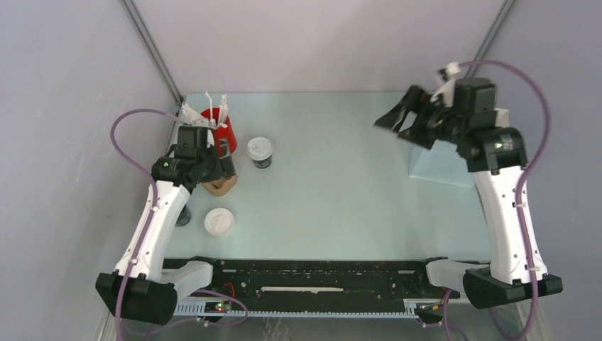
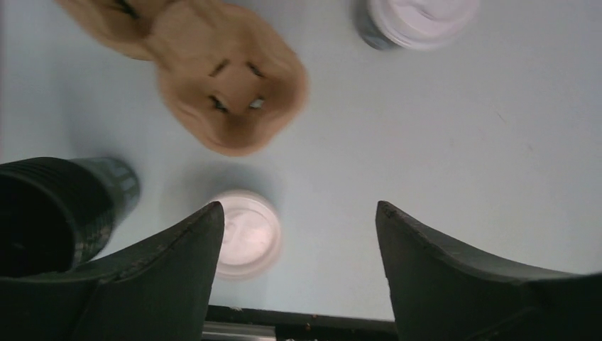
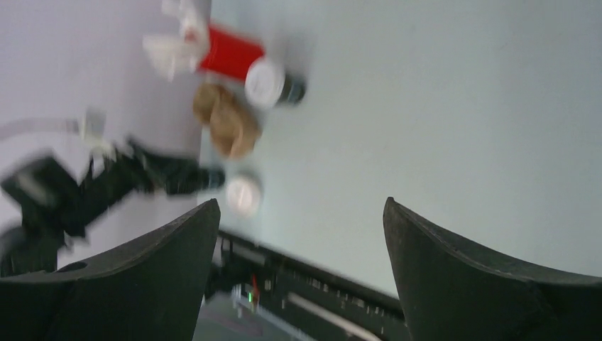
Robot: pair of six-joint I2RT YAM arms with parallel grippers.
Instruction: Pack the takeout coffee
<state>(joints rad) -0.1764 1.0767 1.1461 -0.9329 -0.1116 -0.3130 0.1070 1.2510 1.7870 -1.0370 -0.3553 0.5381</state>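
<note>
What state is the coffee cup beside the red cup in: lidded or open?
Lidded: the takeout coffee stands upright with its white lid seated on top.

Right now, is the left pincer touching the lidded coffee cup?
Apart. In the left wrist view the left pincer is open over the table, and the lidded coffee cup stands well beyond its tips.

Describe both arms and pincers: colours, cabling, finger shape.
The left arm and right arm have white links, black joints, black bases. A purple cable loops along each. The left pincer and right pincer have black, tapered, pointed fingers.
</note>
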